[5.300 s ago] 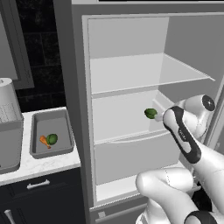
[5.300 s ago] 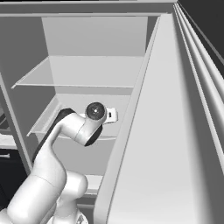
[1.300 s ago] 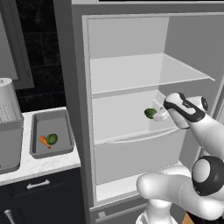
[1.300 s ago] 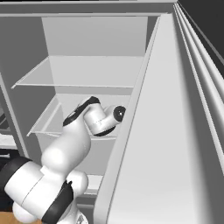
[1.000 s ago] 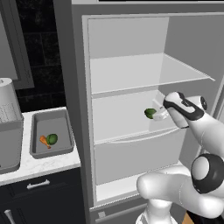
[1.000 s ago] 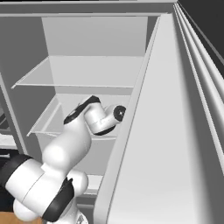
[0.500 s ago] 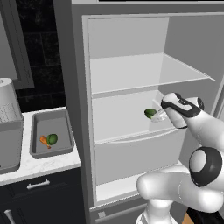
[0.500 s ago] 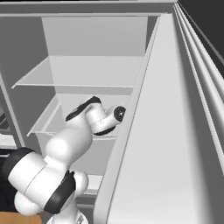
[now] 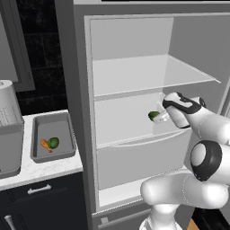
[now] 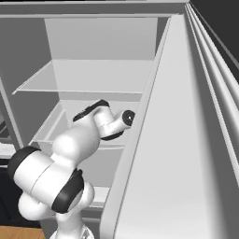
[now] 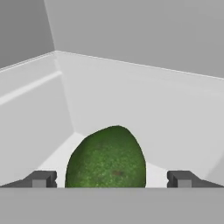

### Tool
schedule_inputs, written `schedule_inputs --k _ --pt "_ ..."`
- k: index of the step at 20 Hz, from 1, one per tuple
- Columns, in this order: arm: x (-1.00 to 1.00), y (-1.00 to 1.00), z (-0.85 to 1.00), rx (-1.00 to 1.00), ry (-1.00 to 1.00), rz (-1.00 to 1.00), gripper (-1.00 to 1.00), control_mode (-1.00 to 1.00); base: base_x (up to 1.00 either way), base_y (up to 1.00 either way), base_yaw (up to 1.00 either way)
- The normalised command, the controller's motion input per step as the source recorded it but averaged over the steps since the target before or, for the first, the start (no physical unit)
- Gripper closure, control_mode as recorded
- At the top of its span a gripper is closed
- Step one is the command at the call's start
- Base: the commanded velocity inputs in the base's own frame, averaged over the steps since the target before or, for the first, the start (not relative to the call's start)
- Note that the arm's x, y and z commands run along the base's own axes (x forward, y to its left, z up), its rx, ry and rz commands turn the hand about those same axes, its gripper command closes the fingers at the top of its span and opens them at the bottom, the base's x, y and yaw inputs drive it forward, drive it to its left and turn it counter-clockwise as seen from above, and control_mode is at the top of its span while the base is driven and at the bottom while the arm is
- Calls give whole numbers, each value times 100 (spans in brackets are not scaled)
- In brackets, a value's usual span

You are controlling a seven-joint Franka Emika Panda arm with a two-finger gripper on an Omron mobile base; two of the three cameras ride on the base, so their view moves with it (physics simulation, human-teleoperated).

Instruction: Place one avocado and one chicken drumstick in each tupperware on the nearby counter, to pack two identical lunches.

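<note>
One avocado (image 11: pixel 106 158) sits in the lower middle of our hand view, between the two dark fingertips (image 11: pixel 40 179), which stand wide apart on either side with clear gaps to the fruit, so we read the gripper (image 11: pixel 109 181) as spread and not touching it. We see the avocado resting on the pale floor of a fridge shelf (image 9: pixel 130 123), near a back corner where two grey walls meet.

From the left base view we see the arm reaching into the open fridge (image 9: pixel 134 58) at the middle shelf, with the gripper (image 9: pixel 160 118) just beside the same avocado (image 9: pixel 153 115), low on the right side of that shelf. From the right base view the arm's wrist bends into the fridge interior; the fingers are hidden there behind the arm.

On the white counter (image 9: pixel 42 168) to the left of the fridge we see one grey tupperware (image 9: pixel 63 126) holding a green avocado (image 9: pixel 54 142) and an orange-brown drumstick (image 9: pixel 45 145), the two touching or nearly so. A pale cylindrical appliance (image 9: pixel 9 128) stands at the far left of the counter, beside the tray.
</note>
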Motion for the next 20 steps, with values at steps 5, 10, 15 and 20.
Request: schedule_inputs --k 5,10,15,20 --pt "20 9 -15 0 9 0 100 -100 0 0 0" --pt "27 17 -19 0 15 0 100 -100 0 0 0" --pt "-7 5 1 0 0 0 100 -100 0 0 0" --pt "-25 0 2 0 0 0 100 -100 0 0 0"
